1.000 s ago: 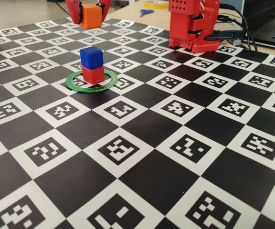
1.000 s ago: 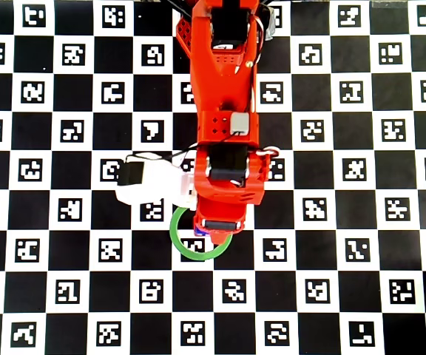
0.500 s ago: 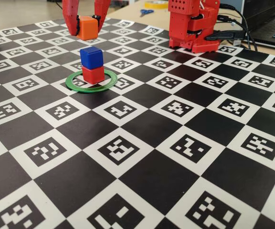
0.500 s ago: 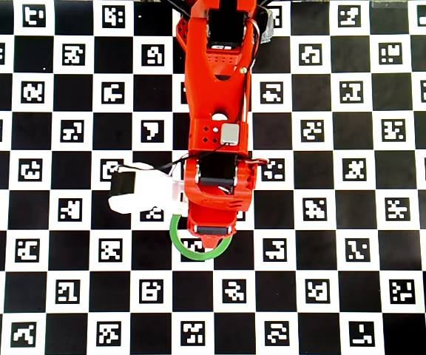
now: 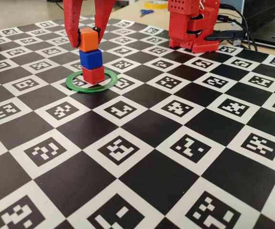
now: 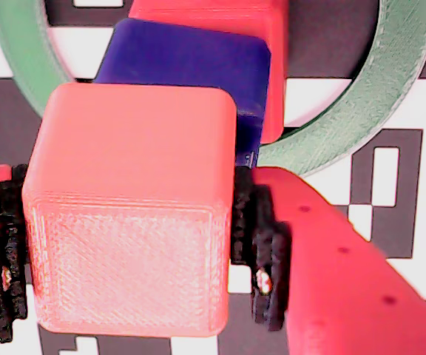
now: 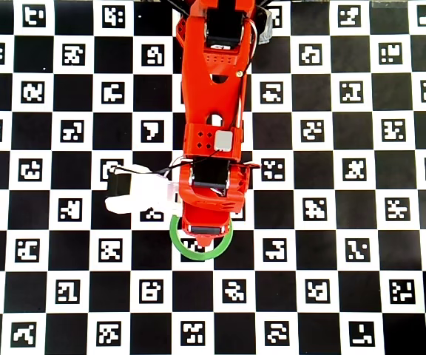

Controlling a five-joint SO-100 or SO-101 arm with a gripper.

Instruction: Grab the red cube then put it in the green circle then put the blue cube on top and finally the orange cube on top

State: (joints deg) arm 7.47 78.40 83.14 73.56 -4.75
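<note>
The red cube (image 5: 93, 75) sits inside the green circle (image 5: 75, 81). The blue cube (image 5: 90, 59) stands on it, and the orange cube (image 5: 88, 40) rests on the blue one, shifted slightly left. My red gripper (image 5: 87, 39) comes down from above and is shut on the orange cube. In the wrist view the orange cube (image 6: 128, 214) fills the space between the black pads (image 6: 254, 229), with the blue cube (image 6: 187, 63), red cube (image 6: 220, 15) and green circle (image 6: 390, 96) below. In the overhead view the arm hides the cubes, and only the green circle (image 7: 177, 240) shows.
The checkered marker mat (image 5: 142, 143) covers the table. The arm's red base (image 5: 192, 26) stands at the back right with cables and a laptop (image 5: 271, 24) beside it. Scissors (image 5: 146, 12) lie behind the mat. A white camera mount (image 7: 139, 194) sticks out left of the wrist.
</note>
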